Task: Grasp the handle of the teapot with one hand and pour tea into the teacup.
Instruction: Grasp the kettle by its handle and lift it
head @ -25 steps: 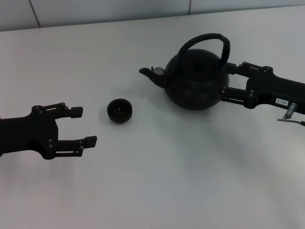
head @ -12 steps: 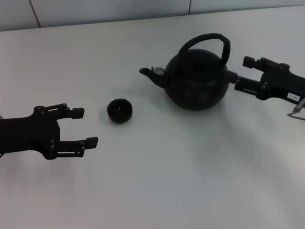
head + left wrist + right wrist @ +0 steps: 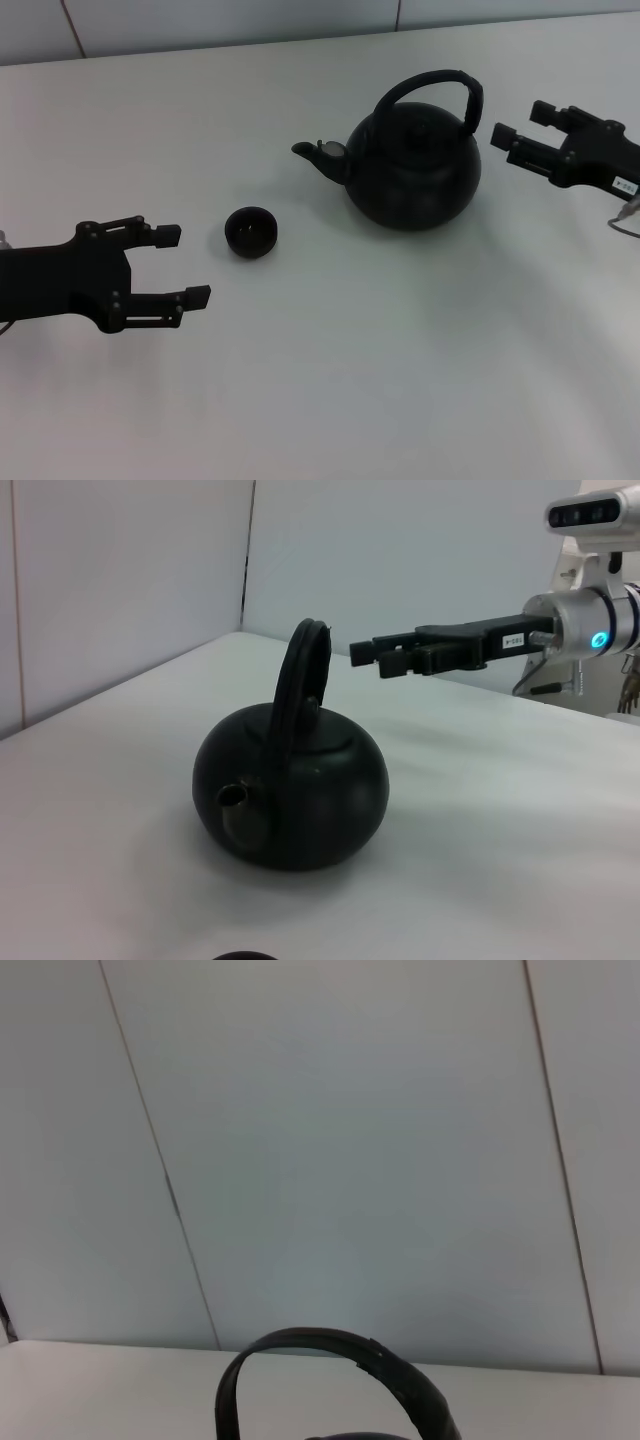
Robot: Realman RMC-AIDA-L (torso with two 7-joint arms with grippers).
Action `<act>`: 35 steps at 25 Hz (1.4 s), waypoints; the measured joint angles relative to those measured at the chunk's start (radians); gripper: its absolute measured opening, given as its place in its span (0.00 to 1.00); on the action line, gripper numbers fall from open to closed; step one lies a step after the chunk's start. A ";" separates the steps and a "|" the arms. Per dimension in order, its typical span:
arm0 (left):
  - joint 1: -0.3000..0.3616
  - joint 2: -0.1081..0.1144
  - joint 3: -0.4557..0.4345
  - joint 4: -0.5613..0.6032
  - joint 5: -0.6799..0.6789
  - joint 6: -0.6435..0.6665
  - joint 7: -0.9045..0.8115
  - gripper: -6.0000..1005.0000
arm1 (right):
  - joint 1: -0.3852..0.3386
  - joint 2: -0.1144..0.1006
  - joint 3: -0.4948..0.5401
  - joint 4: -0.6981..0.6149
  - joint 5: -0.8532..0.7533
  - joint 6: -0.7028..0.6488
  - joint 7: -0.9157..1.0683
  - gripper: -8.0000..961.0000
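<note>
The black teapot stands upright on the white table, spout pointing toward my left side. Its arched handle stands up over the lid. The small black teacup sits to the left of the spout, apart from the pot. My right gripper is open and empty, a short gap to the right of the pot at handle height. My left gripper is open and empty, left of the cup. The left wrist view shows the teapot, handle and right gripper. The right wrist view shows only the handle's top. No tea shows.
The white table stretches around the pot and cup. A tiled wall runs along the far edge. The right arm's wrist and camera show behind its gripper in the left wrist view.
My right gripper has drawn back from around the teapot's body, moving right, away from the pot. The left gripper has barely shifted. Teapot and cup have not moved.
</note>
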 joint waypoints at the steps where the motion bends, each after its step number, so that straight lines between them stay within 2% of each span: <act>1: 0.000 -0.001 0.000 0.001 0.000 -0.001 0.000 0.86 | 0.005 0.000 0.000 0.007 0.000 0.003 -0.005 0.79; 17: 0.000 -0.003 0.000 0.004 0.000 -0.015 0.000 0.86 | 0.120 0.000 0.000 0.096 0.010 0.153 -0.047 0.79; 35: -0.005 -0.003 0.000 0.004 0.000 -0.043 0.001 0.86 | 0.166 -0.001 0.000 0.127 0.011 0.212 -0.060 0.79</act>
